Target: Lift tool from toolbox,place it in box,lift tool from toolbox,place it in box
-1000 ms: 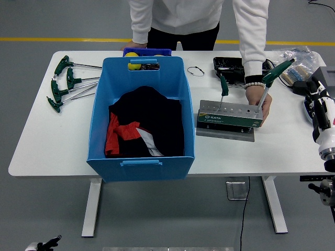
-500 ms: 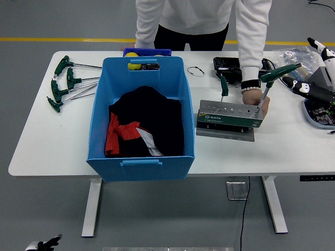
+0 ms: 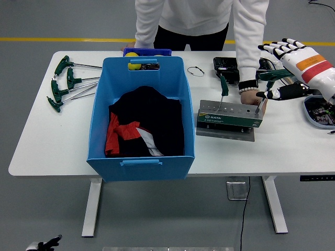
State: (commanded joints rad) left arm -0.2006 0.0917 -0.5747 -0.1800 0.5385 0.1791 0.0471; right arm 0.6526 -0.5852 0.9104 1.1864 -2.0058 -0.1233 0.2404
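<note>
Far to my hand's left, the blue box (image 3: 141,112) waits on the surface (image 3: 42,141). Nearer, below-left of it, the toolbox (image 3: 229,116) is steadied by a person's hand (image 3: 253,97). My right hand (image 3: 282,70), fingers spread and holding nothing, hovers at the green-handled tool (image 3: 265,86), shaft rising toward me.

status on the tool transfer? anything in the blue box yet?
No tool shows in the blue box, only dark clothing. The right hand, fingers spread, is at the T-handle tool standing in the toolbox, which a person's hand steadies. A second tool stands there too.
</note>
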